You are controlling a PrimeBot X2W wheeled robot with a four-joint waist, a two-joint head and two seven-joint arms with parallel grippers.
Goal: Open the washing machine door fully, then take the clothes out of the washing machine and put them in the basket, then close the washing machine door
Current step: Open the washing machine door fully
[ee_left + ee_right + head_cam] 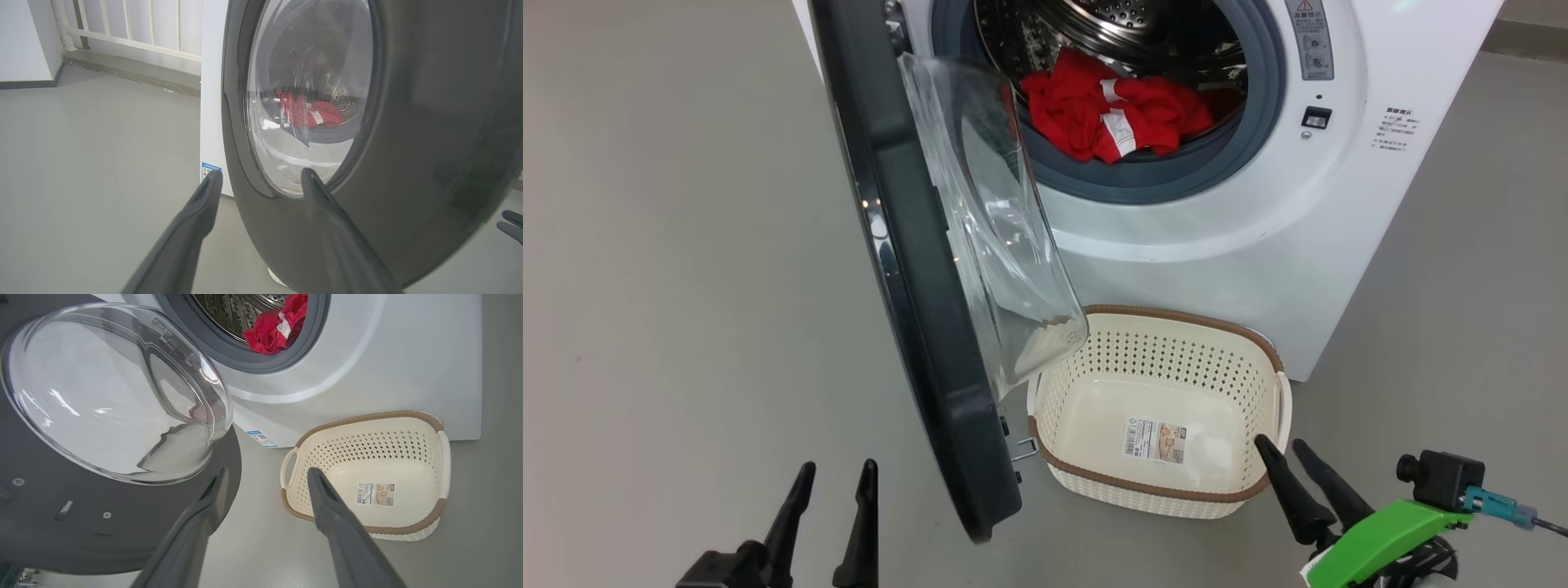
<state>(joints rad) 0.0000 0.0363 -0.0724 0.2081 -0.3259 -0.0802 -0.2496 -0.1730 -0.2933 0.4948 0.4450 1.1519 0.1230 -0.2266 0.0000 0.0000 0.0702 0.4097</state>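
Note:
The white washing machine (1258, 237) stands ahead with its black-rimmed door (915, 269) swung out towards me, roughly edge-on, glass bowl (988, 212) facing right. Red clothes (1115, 110) with white patches lie at the drum's front lip, also seen as clothes (273, 330) and through the door glass as clothes (310, 114). The cream basket (1262, 347) sits on the floor below the opening, holding just a sticker. My left gripper (837, 482) is open, left of the door's outer face. My right gripper (1282, 445) is open at the basket's near right corner, holding nothing.
Grey floor (670, 286) spreads wide to the left of the door. A white railing and a low kerb (130, 73) run behind the machine's left side. The door's latch hook (1025, 447) juts out near the basket's left handle.

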